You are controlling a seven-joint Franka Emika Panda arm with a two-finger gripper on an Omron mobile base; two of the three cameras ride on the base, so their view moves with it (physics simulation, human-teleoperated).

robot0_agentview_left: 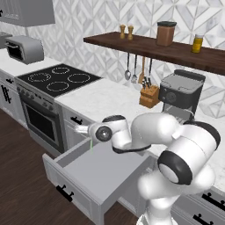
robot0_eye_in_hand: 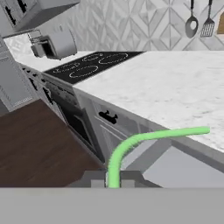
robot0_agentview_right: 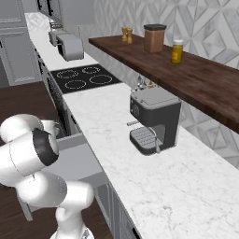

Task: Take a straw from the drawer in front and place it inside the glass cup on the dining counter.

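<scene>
My gripper (robot0_agentview_left: 82,129) hovers over the back left corner of the open drawer (robot0_agentview_left: 102,172), pointing left toward the stove. It is shut on the straw (robot0_agentview_left: 91,146), a thin bright green stick hanging just above the drawer's left wall. In the hand view the straw (robot0_eye_in_hand: 144,138) rises from between my fingertips (robot0_eye_in_hand: 113,183) and bends to the right above the drawer's grey floor (robot0_eye_in_hand: 183,170). The drawer (robot0_agentview_right: 78,161) is pulled far out, and its black bar handle (robot0_agentview_left: 65,192) faces the floor side. The glass cup and the dining counter are out of view.
A black cooktop and oven (robot0_agentview_left: 57,79) stand left of the drawer, with a toaster (robot0_agentview_left: 24,48) beyond. On the marble worktop (robot0_agentview_right: 154,177) are a coffee machine (robot0_agentview_right: 154,119) and a knife block (robot0_agentview_left: 149,96). A wooden shelf (robot0_agentview_left: 176,50) with jars hangs above.
</scene>
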